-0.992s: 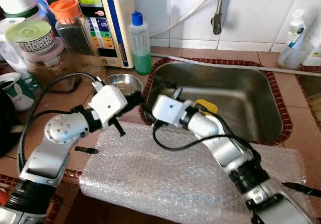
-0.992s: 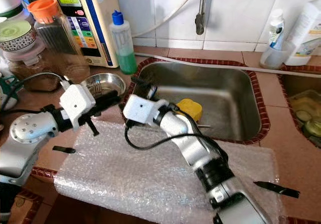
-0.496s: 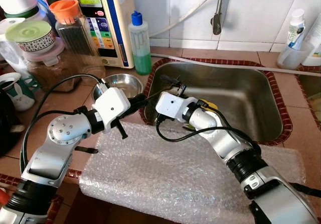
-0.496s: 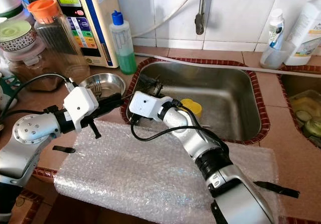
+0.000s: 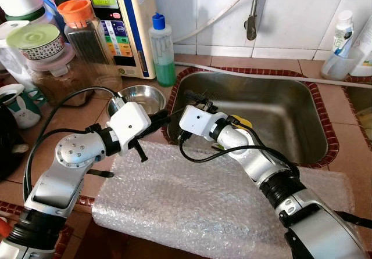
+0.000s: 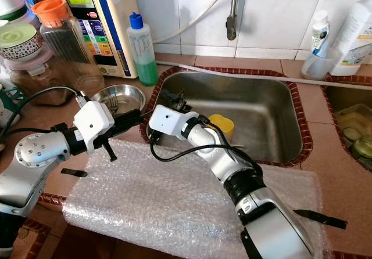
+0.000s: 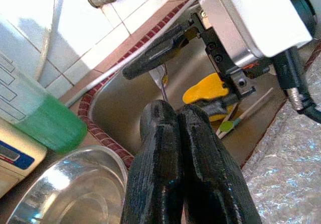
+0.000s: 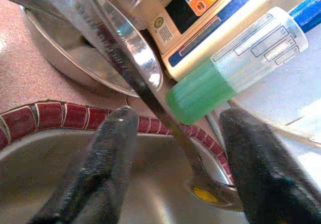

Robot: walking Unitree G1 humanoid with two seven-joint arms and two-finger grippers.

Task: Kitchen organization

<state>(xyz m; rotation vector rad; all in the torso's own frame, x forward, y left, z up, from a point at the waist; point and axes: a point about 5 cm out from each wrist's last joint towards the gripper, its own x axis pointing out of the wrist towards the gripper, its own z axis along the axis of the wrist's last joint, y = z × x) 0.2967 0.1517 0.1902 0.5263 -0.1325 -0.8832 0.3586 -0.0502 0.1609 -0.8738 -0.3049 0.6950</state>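
Left eye view: the left gripper (image 5: 164,117) sits at the left rim of the stainless steel sink (image 5: 279,114), beside the round steel bowl (image 5: 142,98) on the brown tiled desk (image 5: 343,148). The right gripper (image 5: 197,99) faces it just inside the sink rim. A sheet of clear bubble wrap (image 5: 192,207) lies on the desk below both arms.

Right eye view: a yellow sponge (image 6: 222,124) rests in the sink behind the right arm.

Left wrist view: the left fingers (image 7: 200,158) are pressed together on the thin steel spoon (image 7: 163,83), which points up toward the right gripper.

Right wrist view: the right fingers (image 8: 113,143) are spread wide, and the spoon passes between them without contact; a green-filled plastic bottle (image 8: 225,78) stands beyond
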